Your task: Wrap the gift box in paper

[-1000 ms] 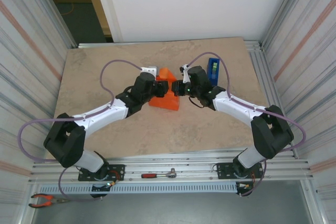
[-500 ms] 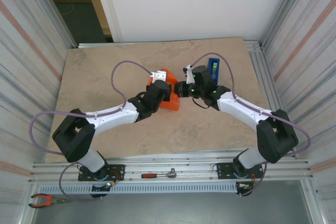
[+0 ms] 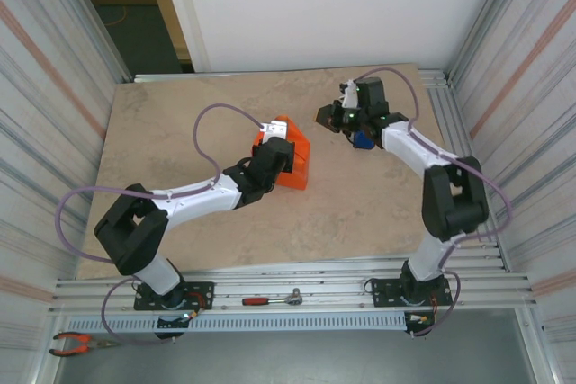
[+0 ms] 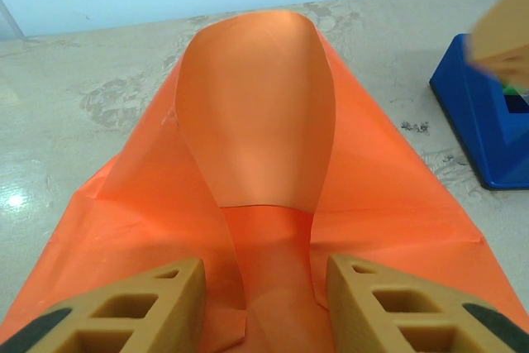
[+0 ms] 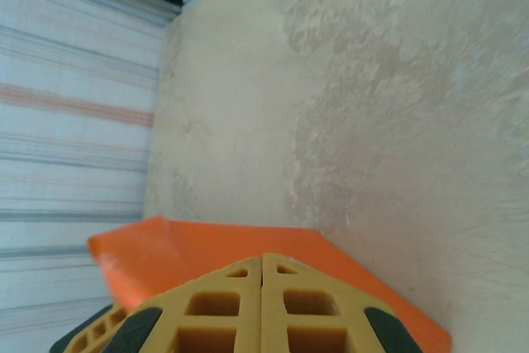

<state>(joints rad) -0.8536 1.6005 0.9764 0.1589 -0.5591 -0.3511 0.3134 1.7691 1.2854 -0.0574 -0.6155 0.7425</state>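
At centre of the table (image 3: 171, 123) the orange paper (image 3: 295, 164) lies folded up, one flap curling upright betw. the spread fingers of the left gripper (image 4: 264, 274). The right gripper (image 5: 262, 264), fingers pressed together, hangs just beside the blue tape dispenser (image 3: 363, 139).

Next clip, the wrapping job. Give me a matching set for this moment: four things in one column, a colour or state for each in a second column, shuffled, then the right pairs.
Column one
1. the paper
2. left gripper
3. right gripper
4. tape dispenser

Column two
A. fingers pressed together
B. blue, to the right of the paper
C. orange, with one flap curled upward
D. fingers apart, over the paper

Pairs: 1-C, 2-D, 3-A, 4-B
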